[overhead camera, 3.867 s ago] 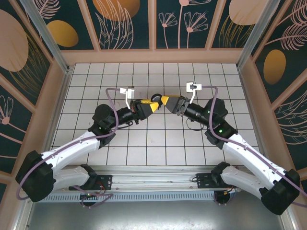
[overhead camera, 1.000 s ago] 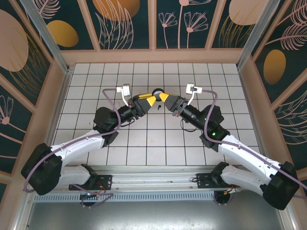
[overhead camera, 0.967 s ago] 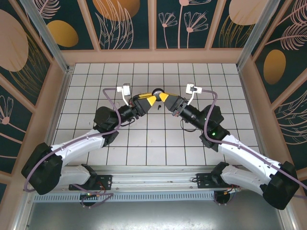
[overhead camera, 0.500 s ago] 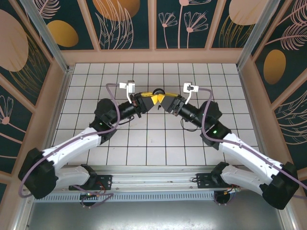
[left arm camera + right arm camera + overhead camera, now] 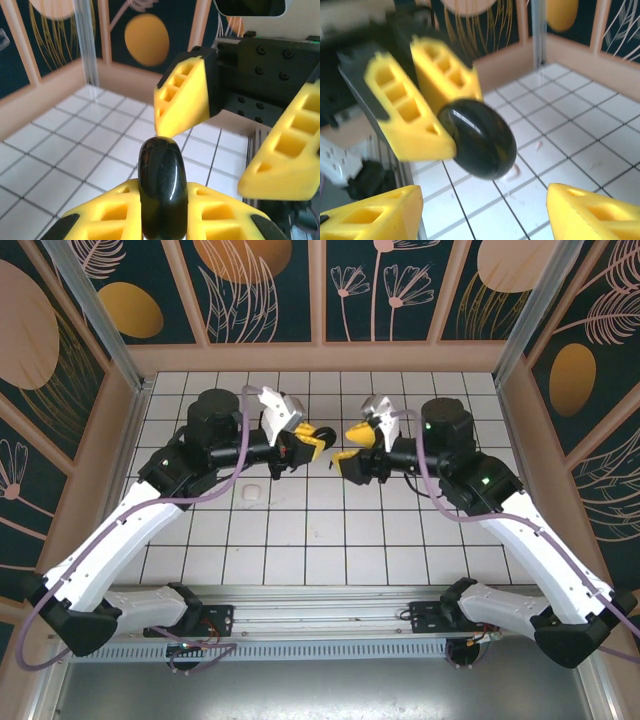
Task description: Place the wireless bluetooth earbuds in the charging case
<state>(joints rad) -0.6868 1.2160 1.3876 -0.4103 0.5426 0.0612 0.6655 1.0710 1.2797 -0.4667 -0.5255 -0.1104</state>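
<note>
The charging case (image 5: pixel 325 432), a glossy black round puck, is closed and held on edge above the tiled floor. My left gripper (image 5: pixel 315 440) is shut on it. In the left wrist view the case (image 5: pixel 162 185) stands upright between my yellow fingers (image 5: pixel 110 212). My right gripper (image 5: pixel 346 446) faces it from the right, open, with a small gap to the case. From the right wrist the case (image 5: pixel 477 137) hangs ahead of my spread fingers (image 5: pixel 370 215), which hold nothing. The earbuds are out of view.
The white tiled floor (image 5: pixel 400 530) lies below both raised arms. It carries a faint smudge (image 5: pixel 252 495) left of centre. Pink-framed patterned walls (image 5: pixel 320 355) close the cell at the back and sides.
Both arms have stayed raised above the floor. The left gripper is still closed on the case and holds it up. The right gripper has let go and opened.
</note>
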